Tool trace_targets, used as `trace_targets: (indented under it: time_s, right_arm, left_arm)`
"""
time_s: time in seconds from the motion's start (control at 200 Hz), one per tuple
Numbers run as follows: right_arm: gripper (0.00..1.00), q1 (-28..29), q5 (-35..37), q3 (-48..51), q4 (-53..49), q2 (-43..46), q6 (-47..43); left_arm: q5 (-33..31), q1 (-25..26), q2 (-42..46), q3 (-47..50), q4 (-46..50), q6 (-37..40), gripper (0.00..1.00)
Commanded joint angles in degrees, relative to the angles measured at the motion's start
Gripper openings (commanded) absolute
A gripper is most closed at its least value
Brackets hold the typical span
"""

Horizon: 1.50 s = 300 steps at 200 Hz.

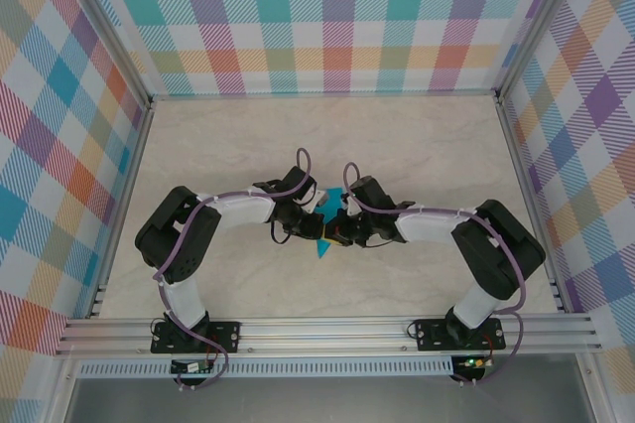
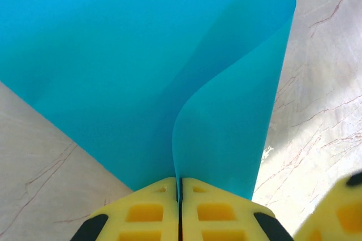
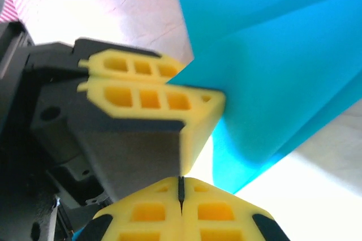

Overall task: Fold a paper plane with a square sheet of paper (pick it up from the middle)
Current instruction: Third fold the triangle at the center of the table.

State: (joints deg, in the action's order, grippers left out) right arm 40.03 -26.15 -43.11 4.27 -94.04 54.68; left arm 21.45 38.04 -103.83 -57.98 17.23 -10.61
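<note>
Teal-blue square sheet of paper (image 1: 328, 216): centre of the top view, between the two wrists and partly hidden by them, with one corner poking out toward the lower frame.
Paper shape: in the left wrist view the sheet (image 2: 141, 54) fills the upper frame. One flap curls up in a soft bend from the bottom centre.
Left gripper (image 2: 180, 187): yellow jaws pressed together at the bottom centre, pinching the paper where the curl starts. In the right wrist view it (image 3: 153, 85) sits at left centre, closed on the sheet's edge.
Right gripper (image 3: 181, 187): jaws closed tight at the bottom centre, with a paper corner just beside the tips. Can't tell if any paper is caught between them.
Grippers: close together, tips facing each other at the sheet.
Table (image 1: 417, 145): pale marble-look surface.
Walls (image 1: 337, 16): pastel checked panels on three sides.
</note>
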Motion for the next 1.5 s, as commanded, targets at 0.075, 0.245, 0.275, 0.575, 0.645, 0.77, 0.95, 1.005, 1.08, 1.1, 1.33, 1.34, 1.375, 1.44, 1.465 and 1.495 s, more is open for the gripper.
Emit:
trace_targets:
  time_s: [0.075,0.245,0.275,0.575,0.645,0.77,0.95,1.005,1.08,1.1,1.33,1.34,1.375,1.44,1.465,1.495]
  right_arm:
    - [0.0,-1.37,-2.53,-0.61,1.8,-3.41,-1.42]
    - [0.0,-1.59,-3.6,-2.29,2.14,-5.32,-1.94]
    - [0.0,-1.6,-3.67,-2.54,1.66,-5.58,-2.17]
    - [0.0,-1.99,-0.55,-0.66,-0.71,-6.18,-3.31]
    - [0.0,-2.05,0.07,0.12,-0.37,-6.02,-3.0]
    - [0.0,-2.15,1.11,0.63,-0.78,-7.08,-2.95]
    - [0.0,-2.5,-0.09,2.27,1.81,-7.61,-1.5]
    - [0.0,-2.64,-1.01,1.52,1.31,-6.33,-1.76]
    - [0.0,-3.1,-0.32,0.9,-0.27,-2.81,-2.11]
    - [0.0,-3.43,-0.44,0.71,-0.56,-2.0,-2.18]
    - [0.01,-7.66,-2.73,-1.06,-1.29,-0.75,-4.79]
    - [0.01,-7.79,-2.95,-1.24,-1.29,-1.02,-4.92]
    - [0.01,-8.11,-3.75,-1.78,-1.09,-1.87,-5.1]
    - [0.0,-8.45,-4.17,-2.58,-0.98,-3.21,-5.37]
    - [0.0,-8.55,-4.32,-2.8,-0.72,-3.67,-5.4]
    - [0.0,-8.64,-4.78,-3.06,-0.23,-4.16,-5.49]
  left_arm:
    - [-0.14,0.01,-2.69,0.99,2.34,0.95,0.07]
    - [0.0,0.01,-2.87,0.74,2.68,1.2,0.07]
    - [0.11,0.01,-2.87,0.64,2.63,1.21,0.07]
    - [0.56,0.01,-3.39,-0.76,3.67,1.91,0.07]
    - [0.57,0.01,-3.4,-0.91,3.84,2.08,0.08]
    - [0.65,0.01,-4.0,-1.59,4.5,2.51,0.08]
    - [0.3,0.01,-4.31,-1.56,4.78,2.7,0.08]
    - [0.13,0.01,-4.3,-1.48,4.82,2.7,0.08]
    - [0.04,0.01,-4.45,-1.53,5.2,2.88,0.08]
    - [0.0,-0.03,-4.45,-1.58,5.18,2.88,0.08]
    - [-0.01,0.01,-4.62,-2.3,5.53,3.12,0.08]
    - [0.04,0.01,-4.63,-2.31,5.53,3.13,0.08]
    - [0.12,0.01,-4.7,-2.5,5.65,3.14,0.08]
    - [0.21,-0.02,-4.88,-2.63,5.71,3.14,0.08]
    - [0.28,0.01,-4.97,-2.68,5.8,3.14,0.08]
    - [0.31,-0.03,-5.04,-2.8,5.8,3.14,0.08]
